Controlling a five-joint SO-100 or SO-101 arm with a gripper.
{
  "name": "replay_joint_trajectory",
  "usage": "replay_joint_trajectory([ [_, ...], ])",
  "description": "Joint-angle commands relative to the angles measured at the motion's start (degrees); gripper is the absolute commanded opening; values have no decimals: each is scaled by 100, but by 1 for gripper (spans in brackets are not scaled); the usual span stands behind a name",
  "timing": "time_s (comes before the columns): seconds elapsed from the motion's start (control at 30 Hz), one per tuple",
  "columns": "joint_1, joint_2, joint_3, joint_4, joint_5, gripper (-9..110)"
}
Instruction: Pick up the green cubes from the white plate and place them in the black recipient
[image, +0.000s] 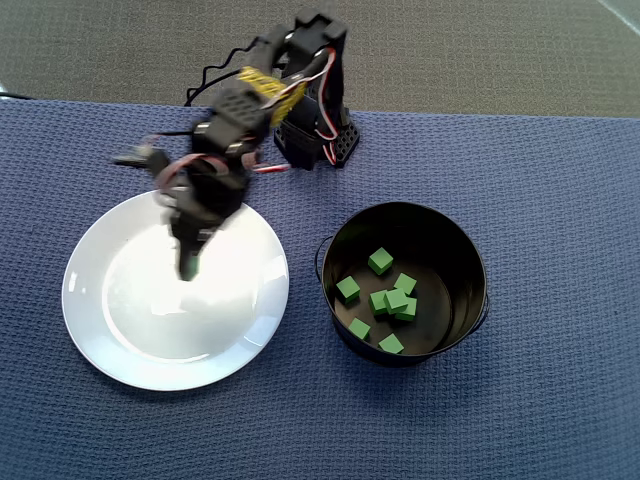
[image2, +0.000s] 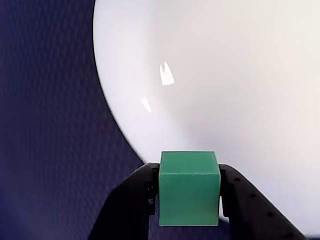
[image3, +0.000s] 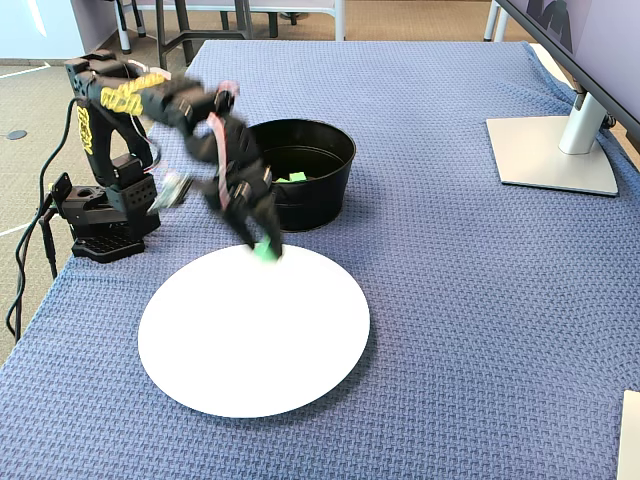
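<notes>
**Last cube gripped above the plate**

The wrist view shows the tool (image2: 189, 200) pinching one green cube (image2: 189, 194) between its fingers, over the white plate (image2: 240, 90) near its rim. In the overhead view the arm mostly hides that cube, but eight green cubes (image: 380, 262) show inside the black recipient (image: 345, 232). The plate's surface is bare. The fixed view shows blue tabletop (image3: 470, 300) open around plate and recipient, which stand near each other.
</notes>
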Motion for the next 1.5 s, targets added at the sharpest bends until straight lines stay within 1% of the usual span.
replay_joint_trajectory([
  [0.0, -1266, 1072, 114, 519, 606, 0],
  [0.13, -2698, 1617, 79, 896, 1143, 0],
  [0.3, -4298, 2013, 185, 932, 1459, 0],
  [0.43, -5010, 1731, 325, 967, 1740, 0],
  [0.53, -5106, 1274, 132, 1151, 1775, 28],
  [0.67, -4860, 984, -369, 1512, 1811, 40],
  [0.73, -4641, 976, -536, 1538, 1758, 43],
  [0.8, -4386, 1125, -606, 1547, 1573, 41],
  [0.9, -3814, 1714, -352, 1380, 1477, 25],
  [1.0, -3146, 2408, 281, 1081, 1327, 4],
  [1.03, -2944, 2707, 598, 949, 1204, 0],
  [1.13, -2347, 3735, 1670, 571, 782, 0],
  [1.27, -1758, 4834, 2795, 413, 272, 0],
  [1.47, -1494, 6627, 4403, 896, -62, 0],
])
